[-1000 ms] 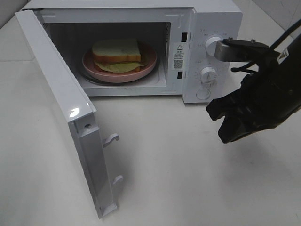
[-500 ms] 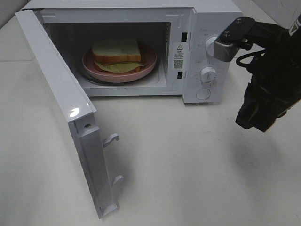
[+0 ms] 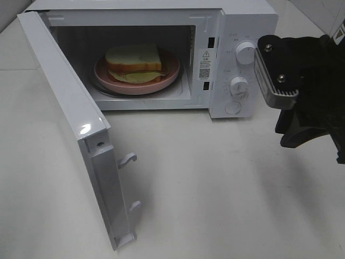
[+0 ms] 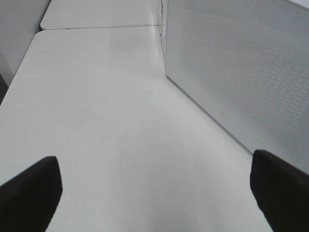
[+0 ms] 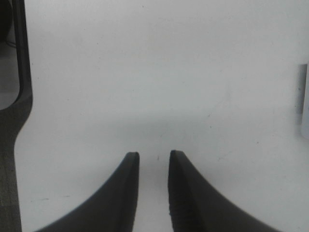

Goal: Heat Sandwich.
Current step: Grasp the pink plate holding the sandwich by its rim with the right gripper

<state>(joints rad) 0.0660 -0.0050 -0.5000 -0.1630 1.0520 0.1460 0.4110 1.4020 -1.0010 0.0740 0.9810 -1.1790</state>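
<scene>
The label (image 3: 205, 63) on the white microwave oven (image 3: 248, 16) has a QR code; its print is probably too small to read. The white-bread sandwich (image 3: 133, 63) sits on the round pink plate (image 3: 171, 70) inside the cavity. The right arm (image 3: 302, 75) is raised beside the dials (image 3: 245, 52). The right gripper (image 5: 153, 155) has its jaws slightly parted and empty. The left gripper (image 4: 154, 183) has its jaws spread wide and empty.

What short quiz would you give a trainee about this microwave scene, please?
1. True or false: the microwave door is shut.
2. The sandwich lies on: A the table; B the pink plate inside the microwave; C the door's top edge.
3. Whose jaws stand wider apart, the left gripper or the right gripper?
Key: 1 false, it stands open. 2 B. 3 the left gripper.
</scene>
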